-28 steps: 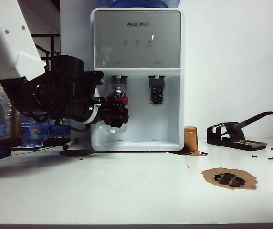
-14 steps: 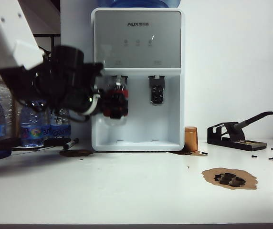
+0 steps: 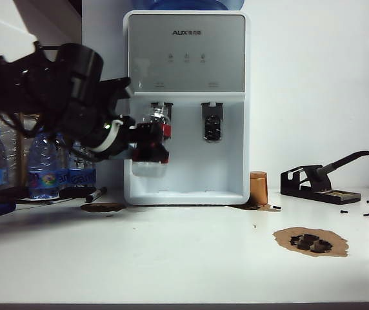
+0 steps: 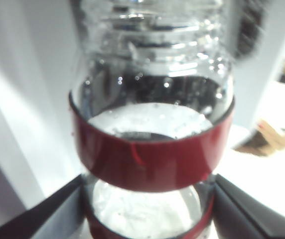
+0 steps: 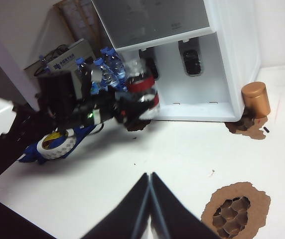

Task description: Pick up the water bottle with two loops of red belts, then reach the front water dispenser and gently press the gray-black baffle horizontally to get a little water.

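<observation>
Exterior view: left gripper [image 3: 151, 143] is clamped on the bottle [image 3: 152, 145], carried in the air at the left front edge of the dispenser [image 3: 186, 106], clear of the worktop [image 3: 171, 258].
Left grip: in the left wrist view black fingers [image 4: 43, 209] stand on either side of the bottle's [image 4: 152, 129] lower body, below the upper red band [image 4: 152, 162]; a second red band runs at finger level.
Bottle pose: leaning a little, neck close by the left lever [image 3: 161, 111]; contact cannot be told.
Right gripper: right wrist view shows its fingers [image 5: 150, 206] pressed together, holding nothing, high over the near part of the worktop [image 5: 132, 164].
Dispenser: stands at the worktop's back edge; right lever [image 3: 211, 123] is free.
Left side: small bottles [image 3: 42, 165] and a marker [image 3: 95, 194] sit near the back left edge, under the left arm.
Right side: copper cup [image 3: 257, 188] just beside the dispenser; black stand [image 3: 313, 183] further right; a brown patch [image 3: 310, 241] lies towards the front.
Open room: the middle and front of the worktop lie bare.
</observation>
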`<state>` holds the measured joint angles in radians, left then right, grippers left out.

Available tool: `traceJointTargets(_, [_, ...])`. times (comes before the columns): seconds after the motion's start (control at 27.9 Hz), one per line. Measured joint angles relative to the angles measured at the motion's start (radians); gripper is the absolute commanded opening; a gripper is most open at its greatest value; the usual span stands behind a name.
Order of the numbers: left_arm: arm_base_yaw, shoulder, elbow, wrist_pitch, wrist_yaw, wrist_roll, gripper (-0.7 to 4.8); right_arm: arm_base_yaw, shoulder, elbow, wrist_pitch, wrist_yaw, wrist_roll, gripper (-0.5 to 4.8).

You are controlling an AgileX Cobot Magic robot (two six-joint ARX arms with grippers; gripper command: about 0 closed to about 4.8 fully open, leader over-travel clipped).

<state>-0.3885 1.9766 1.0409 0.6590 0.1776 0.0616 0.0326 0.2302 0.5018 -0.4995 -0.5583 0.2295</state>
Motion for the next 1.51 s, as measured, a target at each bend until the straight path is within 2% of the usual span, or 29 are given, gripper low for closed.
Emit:
traceJointTargets(0.22, [0.000,-0.116,-0.217,0.124,0.040,0.000,-0.05,0.000,0.000,-0.079,0.048,-0.001,0.002,-0.02])
traceJointTargets(0.39, [-0.018,-0.235,-0.377,0.269,0.111,-0.073,-0.05,0.000,0.000,-0.106,0.110,0.007,0.002,-0.02])
traceJointTargets(0.61, [-0.161,-0.277,-0.511,0.416,0.154,-0.092,-0.05,0.000,0.000,-0.156,0.134,0.013,-0.006,-0.02])
traceJointTargets(0.68, [-0.228,-0.277,-0.538,0.434,0.132,-0.092,-0.05,0.000,0.000,-0.177,0.137,0.014,-0.014,-0.02])
traceJointTargets(0.75, [-0.289,-0.277,-0.541,0.436,0.068,-0.093,-0.05,0.000,0.000,-0.204,0.151,0.013,-0.020,-0.02])
traceJointTargets(0.9, [-0.346,-0.272,-0.540,0.455,-0.047,-0.095,-0.05,0.000,0.000,-0.256,0.204,0.002,-0.042,-0.02])
traceJointTargets(1.01, [-0.376,-0.246,-0.540,0.461,-0.076,-0.095,-0.05,0.000,0.000,-0.289,0.236,-0.022,-0.047,-0.02])
traceJointTargets(1.18, [-0.385,-0.150,-0.540,0.499,-0.105,-0.095,-0.05,0.000,0.000,-0.333,0.276,-0.040,-0.054,-0.02])
traceJointTargets(1.29, [-0.384,-0.068,-0.540,0.600,-0.133,-0.058,-0.05,0.000,-0.001,-0.385,0.295,-0.050,-0.100,-0.02])
traceJointTargets(1.51, [-0.384,-0.012,-0.540,0.611,-0.138,-0.038,-0.05,0.000,-0.021,-0.435,0.372,-0.090,-0.114,-0.02])
